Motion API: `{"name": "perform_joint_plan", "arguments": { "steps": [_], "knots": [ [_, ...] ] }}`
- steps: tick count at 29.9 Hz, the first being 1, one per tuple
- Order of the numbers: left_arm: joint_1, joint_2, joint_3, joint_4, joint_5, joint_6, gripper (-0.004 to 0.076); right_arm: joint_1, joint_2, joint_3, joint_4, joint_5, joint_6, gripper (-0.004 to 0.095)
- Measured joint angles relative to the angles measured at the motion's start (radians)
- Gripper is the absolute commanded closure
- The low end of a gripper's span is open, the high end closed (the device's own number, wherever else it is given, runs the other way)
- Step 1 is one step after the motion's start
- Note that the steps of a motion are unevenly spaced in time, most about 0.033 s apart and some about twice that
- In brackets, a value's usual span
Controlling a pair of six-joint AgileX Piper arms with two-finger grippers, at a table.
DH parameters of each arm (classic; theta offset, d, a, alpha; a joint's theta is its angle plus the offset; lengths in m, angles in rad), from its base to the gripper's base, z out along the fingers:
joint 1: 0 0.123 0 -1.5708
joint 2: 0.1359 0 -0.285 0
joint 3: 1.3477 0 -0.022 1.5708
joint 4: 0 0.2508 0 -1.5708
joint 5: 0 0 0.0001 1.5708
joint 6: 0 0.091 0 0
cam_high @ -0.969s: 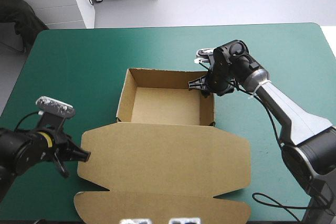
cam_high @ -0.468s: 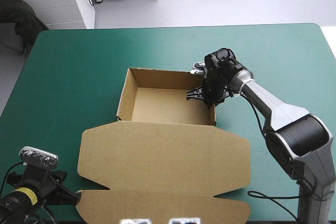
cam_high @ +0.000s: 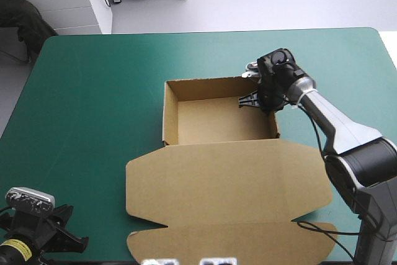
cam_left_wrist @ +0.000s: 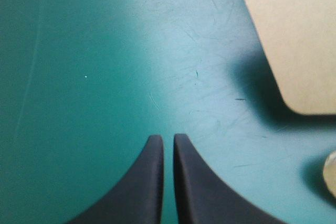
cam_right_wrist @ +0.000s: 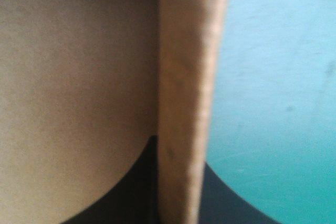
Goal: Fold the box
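Observation:
The brown box [cam_high: 220,116] stands as an open tray right of the table's middle, its lid [cam_high: 226,181] lying flat toward the near edge. My right gripper [cam_high: 257,98] is at the tray's far right corner, shut on the right wall. In the right wrist view the wall [cam_right_wrist: 184,77] runs up between the black fingers [cam_right_wrist: 139,192] of that gripper [cam_right_wrist: 176,148], one inside the tray and one outside. My left gripper [cam_high: 69,239] is low at the table's near left corner, well apart from the box. In the left wrist view this gripper [cam_left_wrist: 168,141] is shut on nothing, with a rounded lid corner [cam_left_wrist: 299,40] ahead and to one side.
Bare teal-green cover [cam_high: 93,103] lies left of the box and beyond it to the far edge. The lid's front flap [cam_high: 236,246] reaches almost to the near table edge.
The box has slid to the right with my right gripper on its wall. My left arm has drawn back from the lid's left edge to the near left corner.

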Motion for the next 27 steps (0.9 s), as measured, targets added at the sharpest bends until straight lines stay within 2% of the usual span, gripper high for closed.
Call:
{"name": "perform_joint_plan", "arguments": {
  "steps": [12,16,23,25,27],
  "knots": [
    [0.0,-0.005,0.0,0.0,0.103,0.0,0.0684,-0.409,-0.127,0.003,-0.079,0.011,-0.085,0.0927],
    [0.0,-0.005,0.0,0.0,0.109,0.0,0.0684,-0.562,-0.134,0.003,-0.102,0.013,-0.121,0.0927],
    [0.0,-0.008,0.034,0.002,0.103,0.0,0.0684,-0.768,-0.13,0.006,-0.11,0.015,-0.134,0.0924],
    [0.0,-0.008,0.043,0.001,0.096,0.0,0.0684,-0.809,-0.124,0.006,-0.11,0.015,-0.146,0.0906],
    [0.0,-0.008,0.047,0.001,0.08,0.0,0.0684,-0.834,-0.117,0.006,-0.108,0.015,-0.162,0.0833]
  ]
}}
